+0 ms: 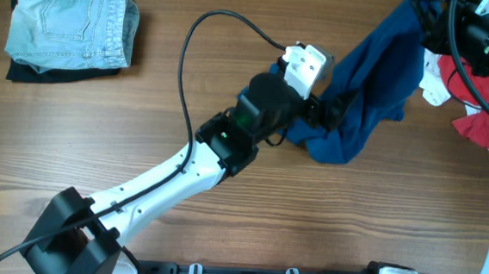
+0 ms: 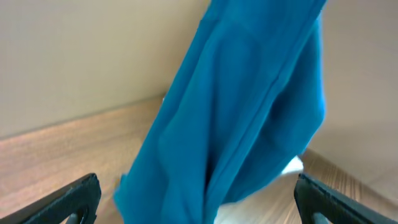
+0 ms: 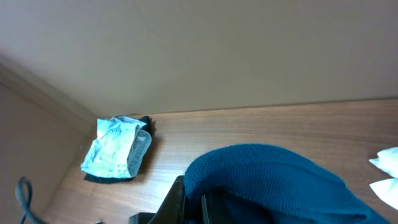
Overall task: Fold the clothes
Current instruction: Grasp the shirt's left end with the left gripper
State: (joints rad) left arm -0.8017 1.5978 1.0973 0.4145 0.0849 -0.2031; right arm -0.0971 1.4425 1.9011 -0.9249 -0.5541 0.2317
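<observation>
At the table's (image 1: 325, 220) far right corner: shirt (image 1: 373, 86), hung from right gripper (image 3: 198, 202), jaws clamped on it. Left gripper (image 2: 198, 200), jaws apart; best pinch the lowest edge squarely.

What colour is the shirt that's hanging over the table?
The shirt is plain blue, no pattern; it shows best in the left wrist view.

Layout: shirt (image 1: 374, 77) far right, folded jeans (image 1: 71, 25) far left.
The shirt is hung down onto the table (image 1: 142, 121); loose garments (image 1: 475, 114) are heaped to its right at the edge.
</observation>
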